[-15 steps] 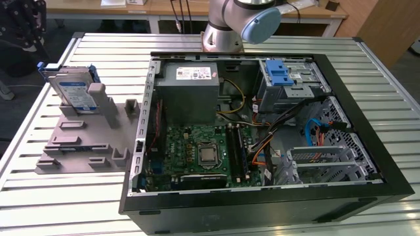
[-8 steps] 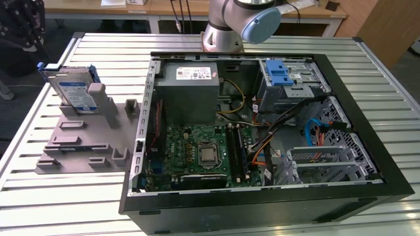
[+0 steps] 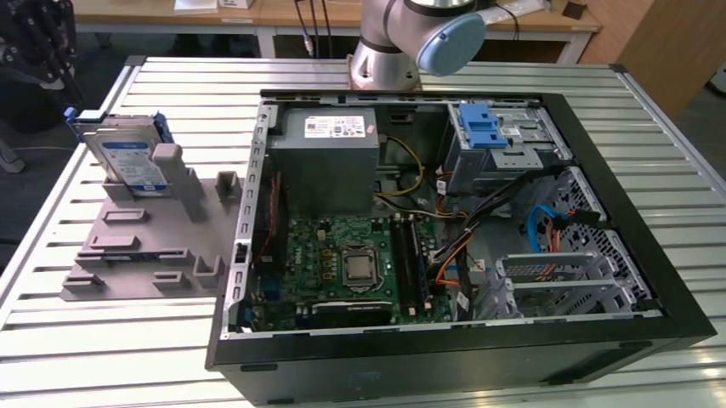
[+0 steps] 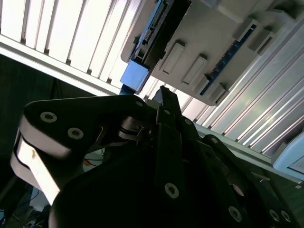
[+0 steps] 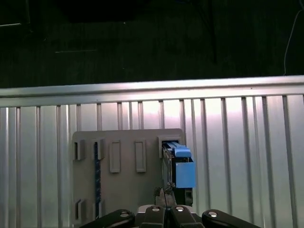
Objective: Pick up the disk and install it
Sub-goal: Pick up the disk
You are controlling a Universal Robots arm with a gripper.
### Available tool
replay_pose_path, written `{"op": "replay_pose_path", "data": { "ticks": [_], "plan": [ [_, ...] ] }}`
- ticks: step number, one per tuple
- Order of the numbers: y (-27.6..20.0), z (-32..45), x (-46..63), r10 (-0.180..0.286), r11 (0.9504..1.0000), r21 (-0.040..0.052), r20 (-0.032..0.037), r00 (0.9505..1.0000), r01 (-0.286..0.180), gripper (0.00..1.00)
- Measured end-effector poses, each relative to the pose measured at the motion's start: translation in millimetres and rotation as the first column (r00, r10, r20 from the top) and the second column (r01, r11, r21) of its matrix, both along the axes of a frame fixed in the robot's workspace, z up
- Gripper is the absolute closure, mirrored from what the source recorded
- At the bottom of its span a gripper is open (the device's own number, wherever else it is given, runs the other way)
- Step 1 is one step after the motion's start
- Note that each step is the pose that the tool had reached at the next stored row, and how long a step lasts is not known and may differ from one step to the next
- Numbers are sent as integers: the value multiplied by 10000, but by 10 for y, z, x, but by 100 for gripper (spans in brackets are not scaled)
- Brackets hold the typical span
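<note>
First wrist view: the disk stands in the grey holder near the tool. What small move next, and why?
Probably open the tool first. Its jaws look closed together and hold nothing, while the disk stands on edge in the grey holder, not gripped. While closed, the tool could not straddle the disk's edge.

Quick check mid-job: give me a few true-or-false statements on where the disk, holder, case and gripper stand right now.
1. The disk stands on edge in the grey holder. True.
2. The gripper has the disk in its grasp. False: it is shut on nothing and is apart from the disk.
3. The computer case lies open, with its boards showing. True.
4. The holder sits to the exterior view's right of the case. False: it sits to the left of the case.
</note>
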State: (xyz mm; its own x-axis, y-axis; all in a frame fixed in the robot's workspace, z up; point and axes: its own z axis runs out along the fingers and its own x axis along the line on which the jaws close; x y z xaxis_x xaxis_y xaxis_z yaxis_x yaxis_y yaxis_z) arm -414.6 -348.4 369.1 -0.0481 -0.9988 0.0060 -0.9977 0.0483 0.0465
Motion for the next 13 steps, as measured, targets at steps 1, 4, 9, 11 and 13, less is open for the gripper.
{"op": "replay_pose_path", "data": {
  "ticks": [1, 4, 9, 11, 13],
  "plan": [
    [0, 0, 0, 83, 10000, 0, 0, 10000, -83, 89],
    [0, 0, 0, 332, 9994, 0, 0, 9994, -332, 89],
    [0, 0, 0, 729, 9973, 0, 1, 9973, -729, 89],
    [0, 0, 0, 881, 9961, 0, 0, 9961, -881, 89],
    [0, 0, 0, 1032, 9947, 0, 1, 9947, -1032, 89]
  ]
}}
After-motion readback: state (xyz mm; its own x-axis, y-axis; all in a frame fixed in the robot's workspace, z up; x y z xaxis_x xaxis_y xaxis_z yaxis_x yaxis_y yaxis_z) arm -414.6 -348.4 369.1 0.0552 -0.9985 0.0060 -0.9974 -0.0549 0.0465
